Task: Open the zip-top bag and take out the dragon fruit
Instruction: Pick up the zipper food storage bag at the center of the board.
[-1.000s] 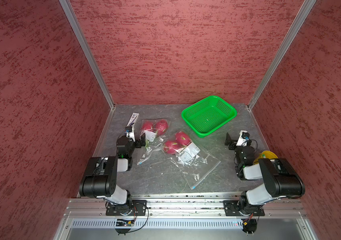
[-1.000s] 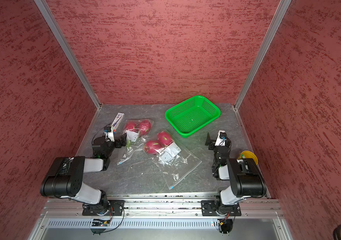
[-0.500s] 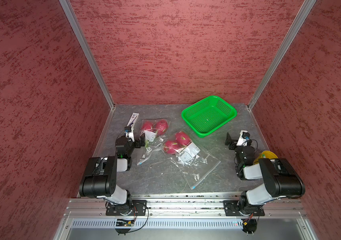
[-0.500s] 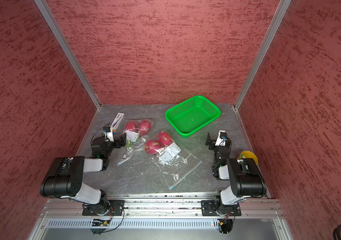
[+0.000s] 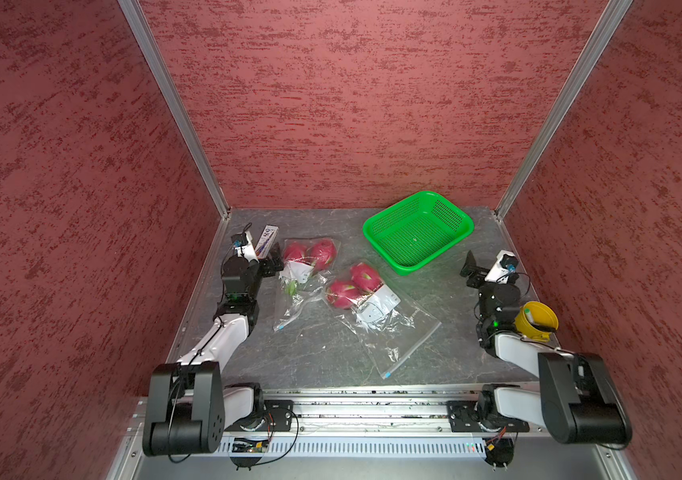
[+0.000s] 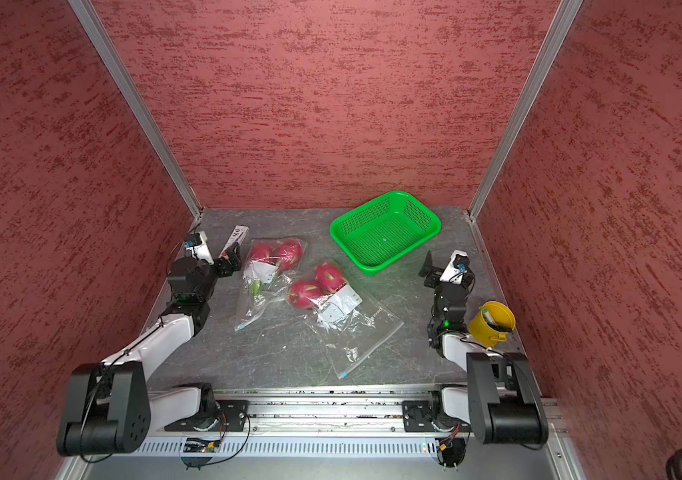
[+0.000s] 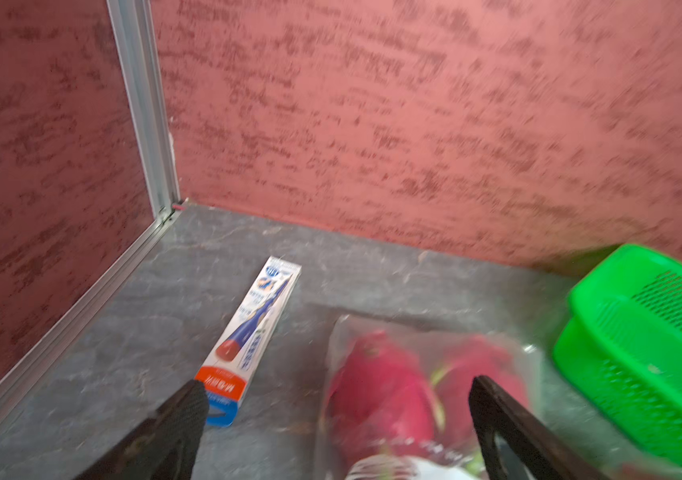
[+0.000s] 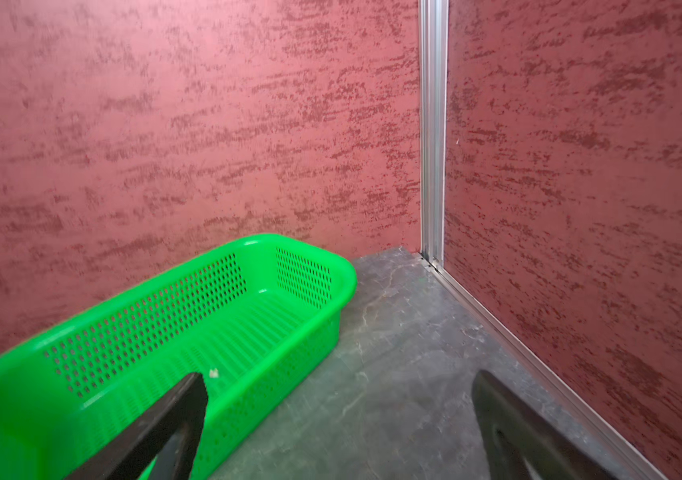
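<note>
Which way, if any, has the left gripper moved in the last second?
Yes. The left gripper has moved mainly up, well above the table; the toothpaste box stayed put.

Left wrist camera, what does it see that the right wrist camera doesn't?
Only the left wrist view shows the long printed box, two blurry dragon fruit inside a clear bag, and the open left gripper. Only the right wrist view shows the open right gripper, holding nothing, and the whole inside of the green basket, with a tiny pale speck in it. Both show that basket, the grey table and the red walls.
</note>
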